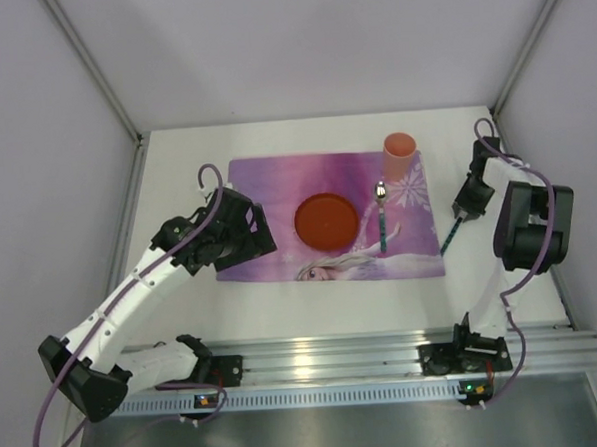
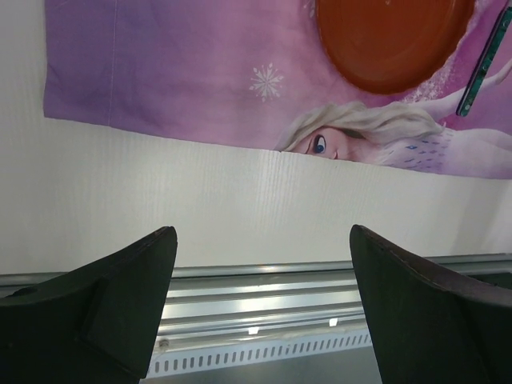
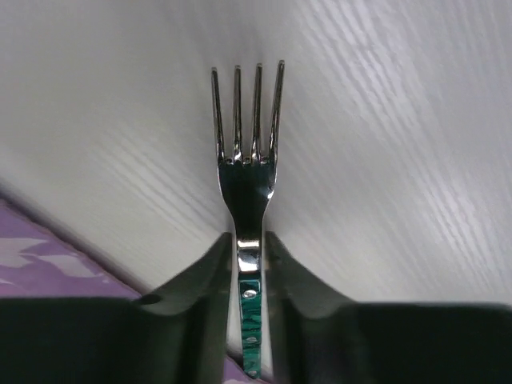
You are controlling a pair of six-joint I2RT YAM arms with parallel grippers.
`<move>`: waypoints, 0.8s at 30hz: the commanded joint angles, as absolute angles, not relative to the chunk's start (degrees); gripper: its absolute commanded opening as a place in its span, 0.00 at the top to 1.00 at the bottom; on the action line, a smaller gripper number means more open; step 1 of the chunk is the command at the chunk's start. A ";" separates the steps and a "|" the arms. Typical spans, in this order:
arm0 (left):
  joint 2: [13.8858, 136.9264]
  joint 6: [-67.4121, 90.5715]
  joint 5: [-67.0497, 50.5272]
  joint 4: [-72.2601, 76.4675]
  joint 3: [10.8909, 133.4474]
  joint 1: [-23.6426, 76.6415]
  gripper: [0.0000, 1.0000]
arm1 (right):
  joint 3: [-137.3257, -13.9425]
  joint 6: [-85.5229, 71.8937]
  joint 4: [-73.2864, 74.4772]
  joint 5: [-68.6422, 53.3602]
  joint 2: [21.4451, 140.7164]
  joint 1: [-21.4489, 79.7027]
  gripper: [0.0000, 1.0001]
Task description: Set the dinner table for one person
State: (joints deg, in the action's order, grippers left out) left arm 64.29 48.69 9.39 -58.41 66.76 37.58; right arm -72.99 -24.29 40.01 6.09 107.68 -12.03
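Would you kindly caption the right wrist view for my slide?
Right claw shut on a green-handled fork, tines over the white dinner table.

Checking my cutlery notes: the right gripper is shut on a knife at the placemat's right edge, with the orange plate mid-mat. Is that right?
No: the right gripper is shut on a fork, not a knife; the right wrist view shows its four tines. It is at the right edge of the placemat, and the orange plate is mid-mat.

A purple princess-print placemat (image 1: 267,190) lay flat. An orange plate (image 1: 326,220) sat at its centre, with a teal-handled spoon (image 1: 381,217) just right of it and an orange cup (image 1: 399,154) upright on the far right corner. A teal-handled fork (image 1: 449,238) was at the mat's right edge.
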 commanded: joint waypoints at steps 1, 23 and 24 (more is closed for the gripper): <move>64.78 52.03 9.76 -60.38 68.91 37.79 0.06 | -78.39 -23.56 37.87 2.28 108.20 -8.80 0.67; 59.85 54.41 11.07 -59.84 64.68 37.79 0.06 | -66.80 -27.16 36.57 6.77 102.91 -5.45 0.29; 59.77 54.40 11.34 -60.38 64.95 37.79 0.06 | -66.88 -27.33 36.30 6.94 103.62 -5.45 0.30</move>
